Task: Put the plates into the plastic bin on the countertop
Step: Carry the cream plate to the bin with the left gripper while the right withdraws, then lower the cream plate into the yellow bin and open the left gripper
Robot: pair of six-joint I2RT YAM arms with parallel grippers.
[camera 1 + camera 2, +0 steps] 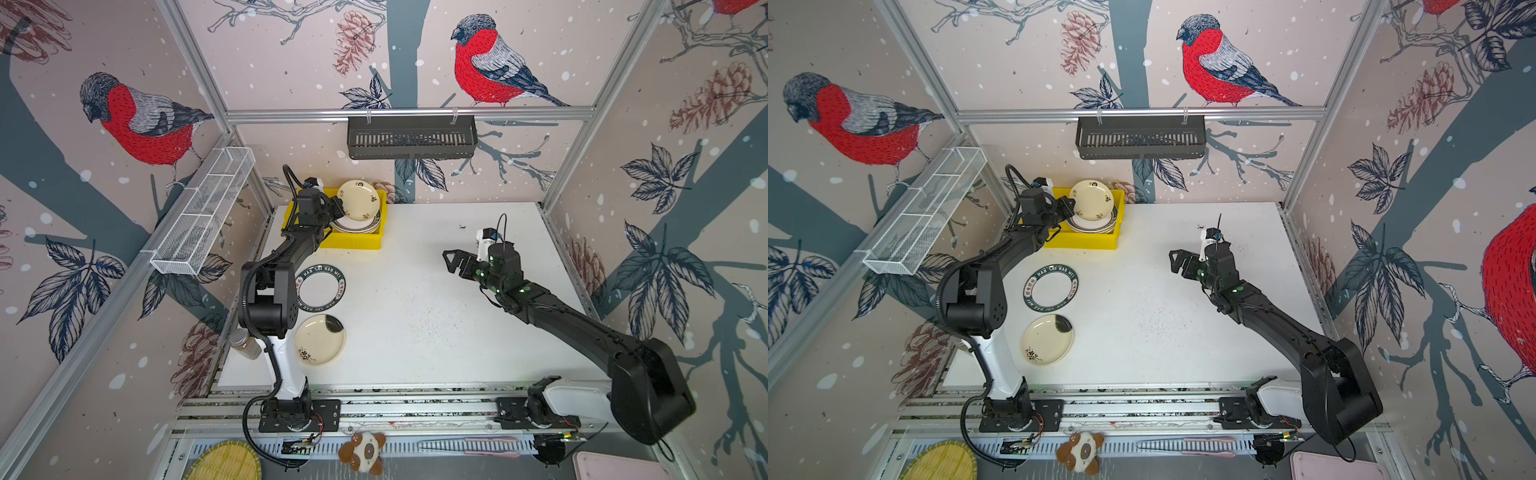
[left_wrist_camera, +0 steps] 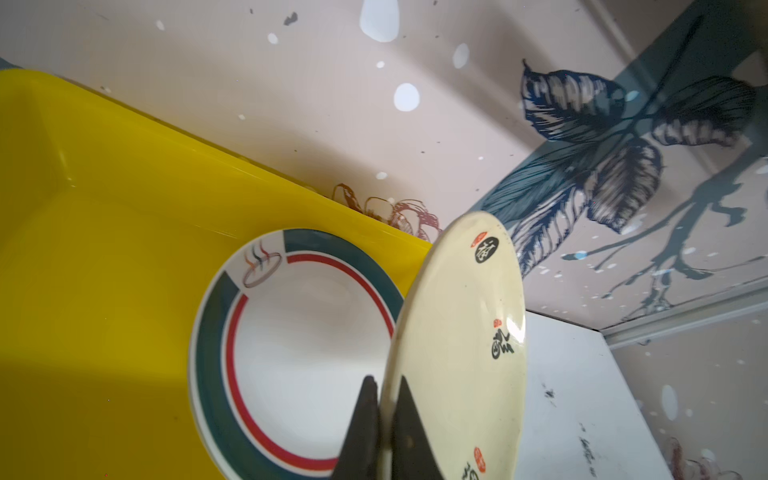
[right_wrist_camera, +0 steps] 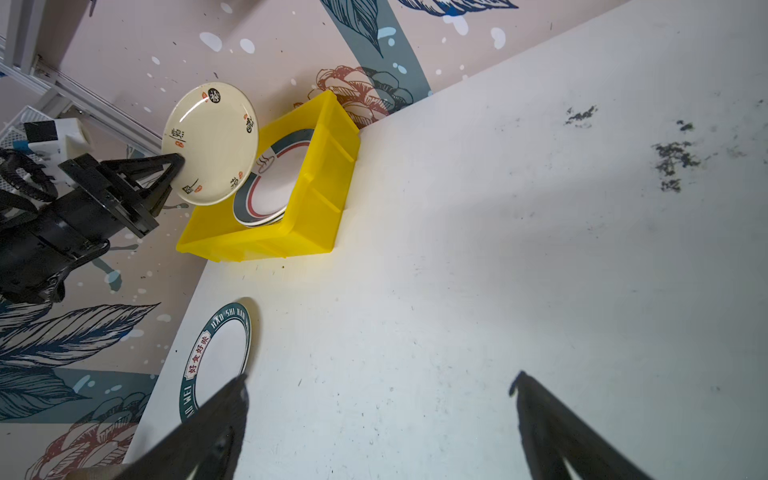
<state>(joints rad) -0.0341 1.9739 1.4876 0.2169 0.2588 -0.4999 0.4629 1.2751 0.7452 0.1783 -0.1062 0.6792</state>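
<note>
With left claw [image 2: 385, 386] clamped on just the rim of the cream plate [image 2: 457, 332], tilted above the plastic bin [image 1: 353, 241] upper-left of centre in both top views: could slip, or land edge-first and chip the stacked plates [image 2: 299, 332]. Got right claw [image 3: 380, 376] wide, empty, over worktop [image 1: 415, 311].

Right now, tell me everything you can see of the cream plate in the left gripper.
The cream plate is round, shallow and glossy, like glazed ceramic or melamine, with small black calligraphy motifs and red seals spaced around its rim. The left gripper is shut on its edge, holding it tilted above the yellow plastic bin, over the stack of plates lying inside. Only the gripper visibly touches it; whether its lower edge meets the stack cannot be told.
</note>
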